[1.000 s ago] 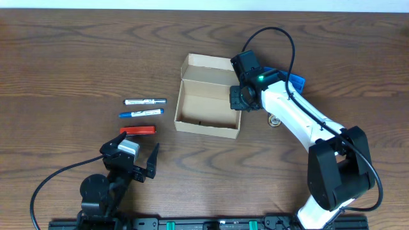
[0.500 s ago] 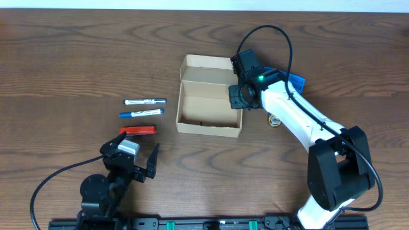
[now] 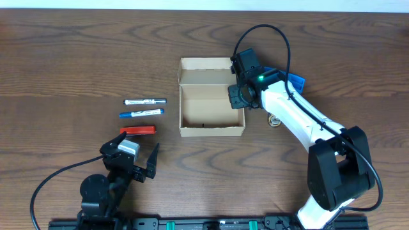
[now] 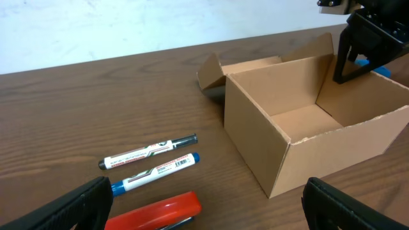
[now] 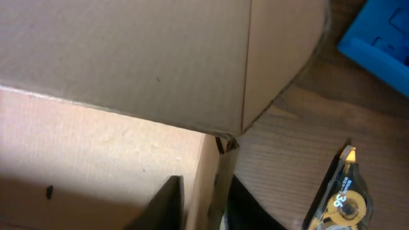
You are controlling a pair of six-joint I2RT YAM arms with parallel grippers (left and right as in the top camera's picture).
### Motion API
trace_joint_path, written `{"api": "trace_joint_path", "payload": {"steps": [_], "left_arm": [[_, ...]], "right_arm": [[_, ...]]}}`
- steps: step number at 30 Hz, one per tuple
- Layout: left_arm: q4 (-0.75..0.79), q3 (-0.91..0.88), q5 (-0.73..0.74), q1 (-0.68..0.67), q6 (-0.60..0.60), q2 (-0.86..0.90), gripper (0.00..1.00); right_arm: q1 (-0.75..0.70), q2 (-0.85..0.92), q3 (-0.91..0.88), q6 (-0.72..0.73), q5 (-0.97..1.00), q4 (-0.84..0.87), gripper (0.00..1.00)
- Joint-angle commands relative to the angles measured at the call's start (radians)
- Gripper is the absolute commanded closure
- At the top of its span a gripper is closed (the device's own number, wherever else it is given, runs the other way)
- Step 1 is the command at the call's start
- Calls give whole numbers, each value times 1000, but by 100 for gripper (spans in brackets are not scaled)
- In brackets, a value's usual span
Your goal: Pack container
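Note:
The container (image 3: 211, 130) is a tan cardboard box, open, its flap lid standing at the far side; it also shows in the left wrist view (image 4: 332, 144) and the right wrist view (image 5: 128, 70). Its inside looks empty. My right gripper (image 3: 238, 97) is shut on the box's right wall, one finger inside and one outside (image 5: 206, 207). My left gripper (image 3: 135, 156) is open and empty near the front edge, just in front of a red stapler (image 3: 138, 130) (image 4: 153, 214). Two markers lie left of the box: one black-capped (image 3: 145, 101), one blue-capped (image 3: 141, 113).
A blue object (image 3: 295, 82) lies behind my right arm. A tape dispenser (image 3: 274, 119) with a yellow core (image 5: 342, 198) lies on the table right of the box. The wooden table runs to a white edge at the back.
My right gripper has turned the box by its right wall. The box now lies square to the table and its front edge sits a little further right. The left arm has not moved.

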Motion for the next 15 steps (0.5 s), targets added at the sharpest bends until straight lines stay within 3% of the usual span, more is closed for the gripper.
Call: {"api": "trace_joint_path", "payload": {"steps": [1,2,9,15], "left_arm": [[-4,-26,-3,5,21,-8,5],[-4,-26,-3,5,21,-8,5],[-4,-26,-3,5,21,-8,5],[-4,-26,-3,5,21,-8,5]], "right_arm": [[7,4,-3,-20,6,2,49],[7,4,-3,-12,6,2,44],[-4,-80,68,-6,-24,-44,38],[-80,-264,107,-208,2,-38,7]]}}
